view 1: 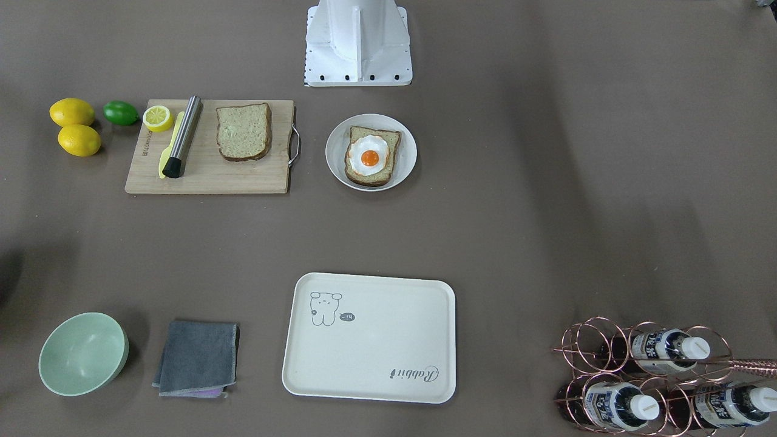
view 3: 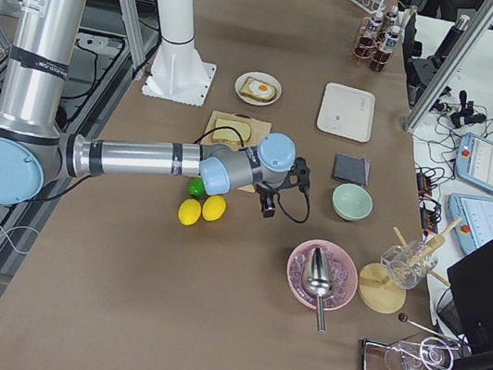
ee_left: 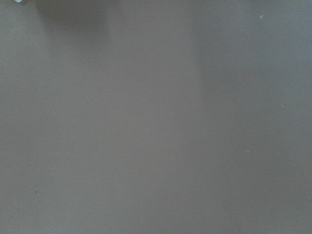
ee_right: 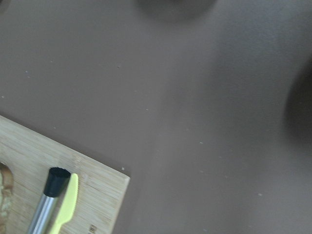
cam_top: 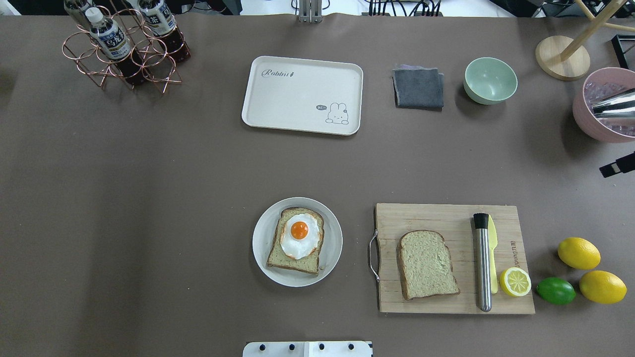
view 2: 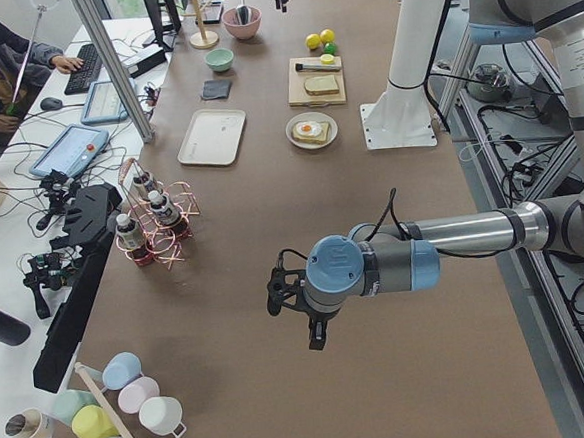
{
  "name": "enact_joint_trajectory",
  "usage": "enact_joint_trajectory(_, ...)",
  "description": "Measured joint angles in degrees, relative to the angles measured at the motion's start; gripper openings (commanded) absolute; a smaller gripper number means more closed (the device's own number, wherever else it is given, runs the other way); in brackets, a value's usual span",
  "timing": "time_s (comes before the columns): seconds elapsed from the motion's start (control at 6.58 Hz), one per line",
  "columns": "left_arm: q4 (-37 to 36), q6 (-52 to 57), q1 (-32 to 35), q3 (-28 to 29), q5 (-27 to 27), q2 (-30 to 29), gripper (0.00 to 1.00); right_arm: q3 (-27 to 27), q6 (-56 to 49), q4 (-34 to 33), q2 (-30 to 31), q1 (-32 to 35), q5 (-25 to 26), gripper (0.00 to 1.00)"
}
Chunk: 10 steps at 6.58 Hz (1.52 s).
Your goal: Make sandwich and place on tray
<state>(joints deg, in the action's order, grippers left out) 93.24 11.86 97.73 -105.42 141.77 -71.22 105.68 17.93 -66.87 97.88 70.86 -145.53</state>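
Your egg-topped slice (cam_top: 296, 241) sits on its plate (cam_top: 263, 258) near the counter's robot-side edge. The second slice (cam_top: 427, 264) lies on the board (cam_top: 446, 213) beside it (muddler (cam_top: 482, 263) alongside). The tray (cam_top: 297, 99) is near the far edge. You hold nothing in the left tool (view 2: 318, 335) or the right tool (view 3: 268, 205).

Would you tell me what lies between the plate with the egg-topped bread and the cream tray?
Nothing: the overhead view shows only bare brown table between plate and tray.

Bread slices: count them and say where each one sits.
2. One bread slice lies bare on the wooden cutting board. The second slice lies on the white plate, under the fried egg. None appears to be hidden.
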Motion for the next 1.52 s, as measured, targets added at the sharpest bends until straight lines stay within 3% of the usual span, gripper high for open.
enact_joint_trajectory(0.3,0.03,-0.93,-0.01,-0.04,-0.09,-0.39,0.98,0.16,19.71,13.62,-0.6,-8.23,1.83,0.99)
enact_joint_trajectory(0.46,0.1,-2.44,-0.05,-0.04,-0.14,-0.74,0.98,0.73,26.75,17.27,-0.64,-12.14,3.18,0.99)
enact_joint_trajectory(0.61,0.17,-3.56,-0.06,-0.08,-0.15,-1.08,0.98,2.44,33.34,18.86,-0.64,-16.23,5.33,0.98)
enact_joint_trajectory(0.76,0.47,-4.07,-0.04,-0.04,-0.13,-1.22,0.98,5.17,40.83,19.43,-0.66,-20.84,8.01,0.91)
enact_joint_trajectory(1.06,1.2,-4.22,-0.05,0.16,-0.17,-1.31,0.98,8.7,53.05,19.65,-2.32,-29.6,13.77,1.0)
enact_joint_trajectory(1.52,1.39,-4.19,-0.09,0.25,-0.18,-1.32,0.98,9.78,59.09,20.23,-4.43,-37.47,21.6,1.0)
